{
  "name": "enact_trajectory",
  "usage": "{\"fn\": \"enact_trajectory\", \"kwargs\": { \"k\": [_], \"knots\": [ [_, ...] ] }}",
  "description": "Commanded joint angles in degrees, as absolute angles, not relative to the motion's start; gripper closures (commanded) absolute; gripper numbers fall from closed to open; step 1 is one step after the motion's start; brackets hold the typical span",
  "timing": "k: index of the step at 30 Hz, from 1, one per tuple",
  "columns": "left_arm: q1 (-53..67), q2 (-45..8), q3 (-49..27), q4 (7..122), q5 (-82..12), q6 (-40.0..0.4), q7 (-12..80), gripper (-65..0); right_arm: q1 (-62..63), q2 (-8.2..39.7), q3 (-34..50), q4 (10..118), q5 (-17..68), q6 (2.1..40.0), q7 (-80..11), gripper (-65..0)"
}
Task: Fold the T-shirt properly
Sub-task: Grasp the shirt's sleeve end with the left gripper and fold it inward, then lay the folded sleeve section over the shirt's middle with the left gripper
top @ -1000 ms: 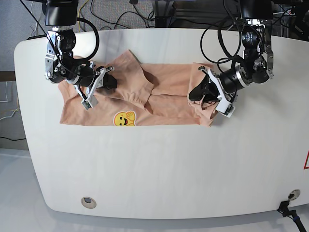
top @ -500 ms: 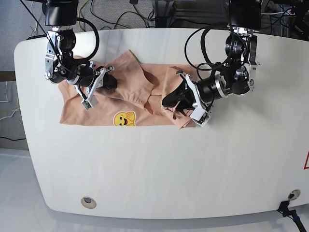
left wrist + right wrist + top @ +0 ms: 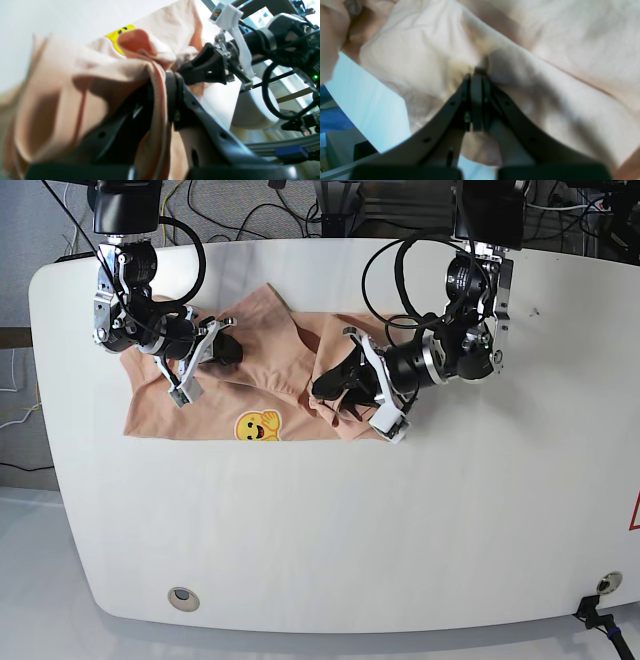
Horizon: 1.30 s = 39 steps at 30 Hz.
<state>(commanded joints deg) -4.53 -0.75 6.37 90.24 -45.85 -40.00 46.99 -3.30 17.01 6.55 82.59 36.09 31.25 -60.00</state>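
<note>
A: Where is the T-shirt [image 3: 260, 375] located?

B: It is spread across the far half of the white table [image 3: 330, 540], toward the left. The yellow smiley print [image 3: 258, 426] is seen at the near edge of the garment, facing up.

A: How is the left gripper [image 3: 332, 388] positioned?

B: It is found on the right side of the base view, over the middle of the shirt. Its jaws are closed onto a bunched fold of the T-shirt; in the left wrist view the fabric [image 3: 160, 100] is seen pinched between the two dark fingers, with the smiley print [image 3: 117, 37] just beyond. The right end of the shirt is gathered and carried over the middle, so that bare table is exposed to the right of the gripper.

A: And the right gripper [image 3: 222, 345]?

B: It is placed at the far left of the shirt, low against the cloth. In the right wrist view its fingers [image 3: 476, 100] are pressed together, with a small ridge of fabric [image 3: 480, 68] caught at their tips. The cloth around that point is drawn into creases.

A: Is contact between the two grippers observed?

B: No. They are held apart, with a folded flap of the shirt [image 3: 290, 345] lying between them. In the left wrist view the right gripper [image 3: 200, 67] is seen beyond the pinched fold.
</note>
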Motion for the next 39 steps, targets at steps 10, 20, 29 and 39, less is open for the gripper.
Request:
{"fn": "enact_trajectory", "kwargs": {
  "k": [10, 20, 29, 39],
  "knots": [
    [-8.13, 2.15, 8.57, 90.24, -44.26, -40.0, 46.99, 0.0, -3.3, 16.57, 6.55, 82.59, 36.09, 31.25, -60.0, 0.0],
    [-3.03, -3.3, 8.75, 94.55, -44.62, -40.0, 47.08, 0.0, -3.3, 16.48, 6.55, 82.59, 36.09, 31.25, -60.0, 0.0],
    [-2.68, -5.49, 8.66, 94.73, -44.35, -40.0, 47.08, 0.0, -3.3, 14.99, 6.55, 82.59, 36.09, 31.25, -60.0, 0.0],
    [-2.68, -4.18, 8.84, 94.64, -44.35, -40.0, 47.08, -46.0, -3.3, 14.99, 6.55, 82.59, 36.09, 31.25, -60.0, 0.0]
  ]
}}
